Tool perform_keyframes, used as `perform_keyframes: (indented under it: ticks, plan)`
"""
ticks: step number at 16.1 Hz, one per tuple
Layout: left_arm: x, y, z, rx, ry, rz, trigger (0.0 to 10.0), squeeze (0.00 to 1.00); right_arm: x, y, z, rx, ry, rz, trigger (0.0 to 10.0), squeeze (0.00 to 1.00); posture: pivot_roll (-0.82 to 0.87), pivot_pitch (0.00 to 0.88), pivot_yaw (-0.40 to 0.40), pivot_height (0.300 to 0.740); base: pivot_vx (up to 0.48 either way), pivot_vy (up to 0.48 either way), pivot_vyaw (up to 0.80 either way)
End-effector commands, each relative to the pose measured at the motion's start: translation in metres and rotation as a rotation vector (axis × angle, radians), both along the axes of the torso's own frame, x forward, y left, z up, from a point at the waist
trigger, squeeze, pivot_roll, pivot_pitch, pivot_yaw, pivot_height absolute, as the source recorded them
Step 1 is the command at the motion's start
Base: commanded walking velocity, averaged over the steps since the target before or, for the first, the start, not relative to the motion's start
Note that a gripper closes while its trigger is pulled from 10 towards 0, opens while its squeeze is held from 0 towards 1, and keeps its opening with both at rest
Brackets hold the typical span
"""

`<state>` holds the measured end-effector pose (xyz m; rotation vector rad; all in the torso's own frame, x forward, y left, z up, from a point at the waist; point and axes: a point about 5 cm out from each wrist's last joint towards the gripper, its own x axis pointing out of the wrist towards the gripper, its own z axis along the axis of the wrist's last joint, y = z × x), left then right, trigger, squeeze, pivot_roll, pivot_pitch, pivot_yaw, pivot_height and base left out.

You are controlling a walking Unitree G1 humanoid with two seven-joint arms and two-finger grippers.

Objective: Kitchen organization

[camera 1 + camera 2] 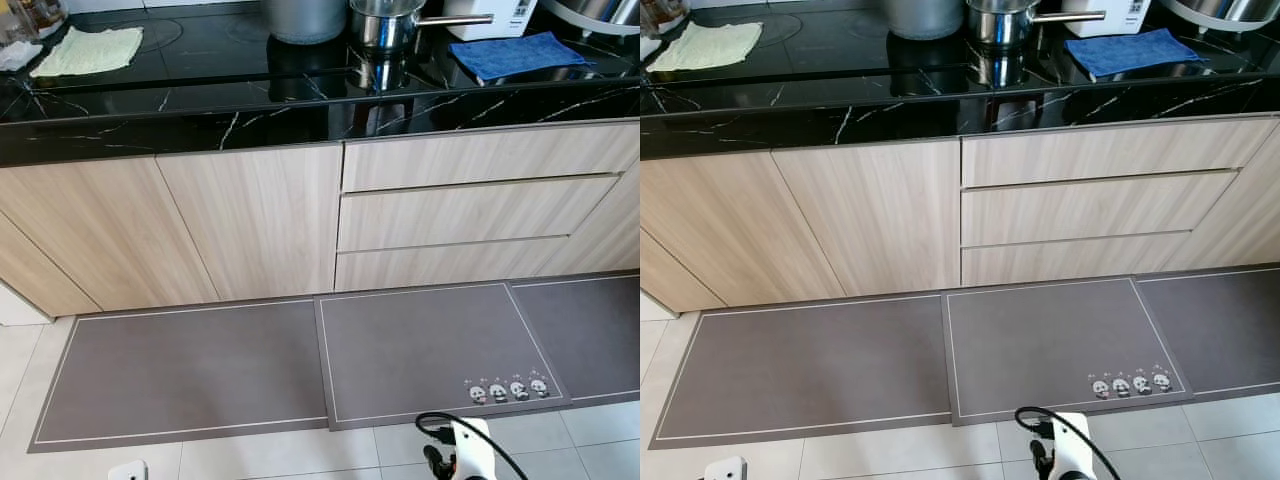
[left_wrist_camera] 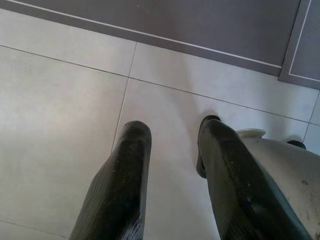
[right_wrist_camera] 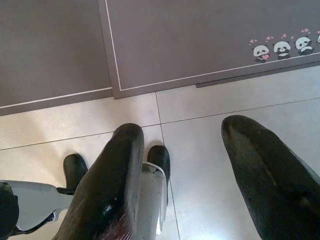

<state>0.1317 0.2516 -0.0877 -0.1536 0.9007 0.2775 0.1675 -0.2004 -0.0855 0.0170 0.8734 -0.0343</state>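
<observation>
Overhead, the black marble table (image 1: 200, 120) is carrying a steel pot (image 1: 385, 25) at 12 o'clock; grey mats (image 1: 420, 350) are lying below; left hand (image 2: 172, 142) and right hand (image 3: 187, 145) are hanging open, holding nothing.

Pot (image 1: 385, 22) on counter (image 1: 200, 110), mats (image 1: 420, 350) below.

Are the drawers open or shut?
Shut. All three drawers sit flush with the cupboard doors beside them, with only thin dark gaps between their fronts and nothing pulled out.

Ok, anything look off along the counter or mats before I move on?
Nothing spilled or damaged. One oddity: the middle grey floor mat with panda print overlaps its neighbours rather than lying flush. Both grippers hang open above the floor tiles.
</observation>
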Motion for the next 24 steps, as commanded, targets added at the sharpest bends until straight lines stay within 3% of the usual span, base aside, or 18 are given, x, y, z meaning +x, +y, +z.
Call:
perform_keyframes:
  ticks: [1, 12, 24]
  plan:
    - [-0.0149, -0.0054, -0.0084, 0.003, 0.186, -0.250, 10.0, 0.00, 0.0015, 0.0354, -0.0062, 0.158, 0.121, 0.067, 10.0, 0.00, -0.03, 0.166, 0.042, 0.740, 0.000, 0.000, 0.00]
    - [-0.0165, -0.0051, -0.0087, 0.009, 0.188, -0.249, 10.0, 0.00, -0.0002, 0.0356, -0.0069, 0.160, 0.122, 0.061, 10.0, 0.00, -0.03, 0.140, 0.039, 0.740, 0.000, 0.000, 0.00]
    - [-0.0118, -0.0012, -0.0060, 0.019, 0.154, -0.215, 10.0, 0.00, 0.0031, 0.0381, -0.0058, 0.174, 0.121, 0.046, 10.0, 0.00, 0.01, 0.175, 0.044, 0.740, 0.000, 0.000, 0.00]
